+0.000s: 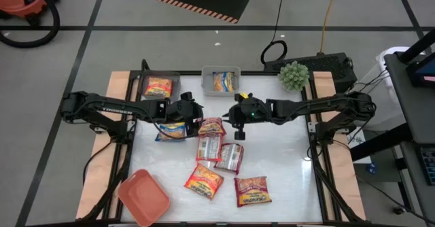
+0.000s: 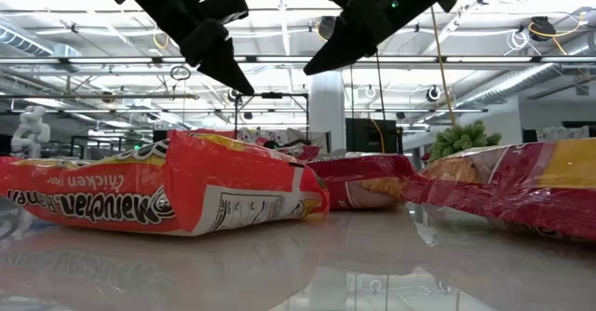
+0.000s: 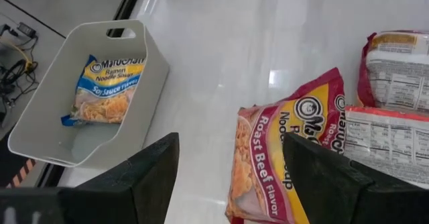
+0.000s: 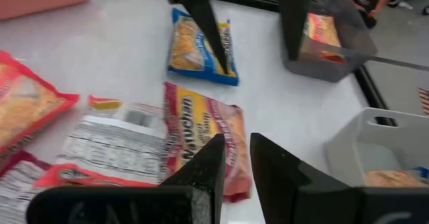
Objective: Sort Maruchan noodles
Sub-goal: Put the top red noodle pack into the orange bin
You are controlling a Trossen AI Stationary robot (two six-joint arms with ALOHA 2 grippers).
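Note:
Several Maruchan noodle packets lie flat on the white table: a blue one [image 1: 171, 130], a pink roast-beef one [image 1: 212, 126], two face down [image 1: 209, 147] and two orange ones [image 1: 204, 181]. My left gripper [image 1: 196, 115] hangs open above the table, over the near-left end of the roast-beef packet [image 3: 281, 150], touching nothing. My right gripper [image 1: 232, 117] hovers facing it from the right, above that same packet [image 4: 201, 133]. Its fingers stand a narrow gap apart with nothing between them.
At the far edge, a dark grey bin [image 1: 160, 86] holds an orange packet and a white bin [image 1: 221, 81] holds a blue packet [image 3: 107, 90]. A salmon-red bin [image 1: 144, 198] sits at the near left corner. A green plant [image 1: 294, 75] stands at the far right.

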